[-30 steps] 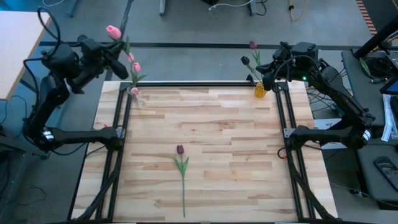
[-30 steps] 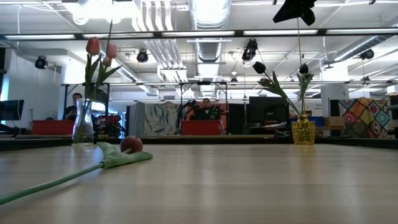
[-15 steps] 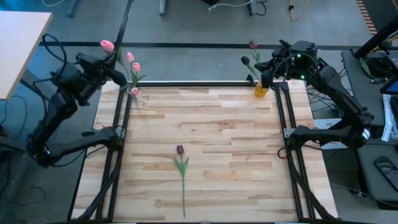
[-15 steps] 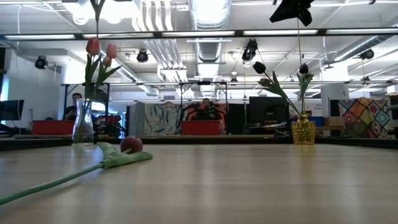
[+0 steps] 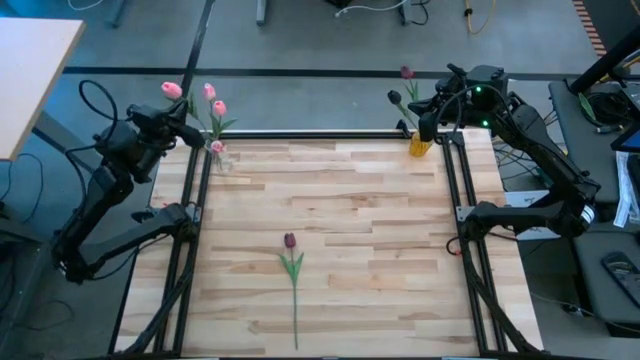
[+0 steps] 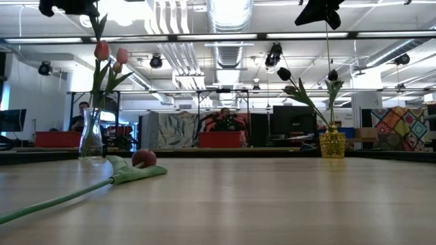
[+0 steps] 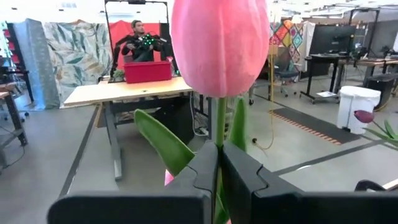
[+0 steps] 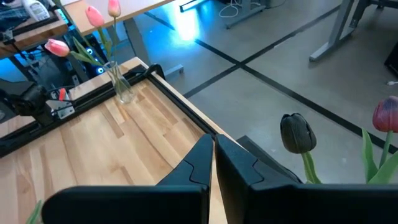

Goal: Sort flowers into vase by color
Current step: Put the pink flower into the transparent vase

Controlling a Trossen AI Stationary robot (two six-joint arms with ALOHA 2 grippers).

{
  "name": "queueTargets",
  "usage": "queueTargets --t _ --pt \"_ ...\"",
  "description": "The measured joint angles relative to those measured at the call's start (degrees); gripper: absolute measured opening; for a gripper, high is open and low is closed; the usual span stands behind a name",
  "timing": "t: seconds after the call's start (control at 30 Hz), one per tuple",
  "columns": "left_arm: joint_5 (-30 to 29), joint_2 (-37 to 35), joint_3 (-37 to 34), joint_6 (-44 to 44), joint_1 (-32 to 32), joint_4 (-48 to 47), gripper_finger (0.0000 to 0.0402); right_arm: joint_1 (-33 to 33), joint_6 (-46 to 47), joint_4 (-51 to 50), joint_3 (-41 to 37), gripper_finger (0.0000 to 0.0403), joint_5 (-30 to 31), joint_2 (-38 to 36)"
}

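My left gripper [image 5: 186,127] is shut on a pink tulip whose head [image 5: 172,89] fills the left wrist view [image 7: 219,46]. It hovers high beside the glass vase [image 5: 218,155] at the table's far left corner, where other pink tulips [image 6: 102,51] stand. My right gripper [image 5: 423,126] is shut and holds nothing, high over the yellow vase [image 6: 332,141] at the far right, which holds dark tulips [image 8: 295,134]. One maroon tulip [image 5: 291,265] lies flat along its stem on the table, near the front. My left gripper pinches the pink tulip's stem [image 7: 220,127] between its two fingers, just under the head. The fingers come in level from the table's left and lie across the stem. The tulip stands upright. Its stem and a leaf [image 6: 97,27] hang down toward the glass vase; the lower end is hidden.
Black rails [image 5: 200,200] run along the table's left, right and far edges. The wooden top [image 5: 330,200] lies between the two vases. Beyond the table are desks and people [image 6: 225,119] in the room.
My left gripper has come down with the pink tulip, closer to the glass vase, and now shows at the top of the low view. It stays shut on the stem, and the tulip stays upright.
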Motion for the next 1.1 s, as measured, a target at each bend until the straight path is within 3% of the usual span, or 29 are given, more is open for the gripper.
queueTargets --t 0.47,0.83,1.1 --pt "-3.5 -4.7 -11.4 -0.2 1.1 4.9 0.0 0.0 0.3 0.0 0.0 0.0013 0.0 0.0" --pt "-7.7 -6.1 -16.3 -1.5 1.4 1.7 0.0001 0.0 0.6 0.0 0.0 0.0013 0.2 0.0" --pt "-7.7 -5.0 -14.8 -1.5 1.4 -3.1 0.0047 0.0 1.0 0.0 0.0 0.0013 0.4 0.0"
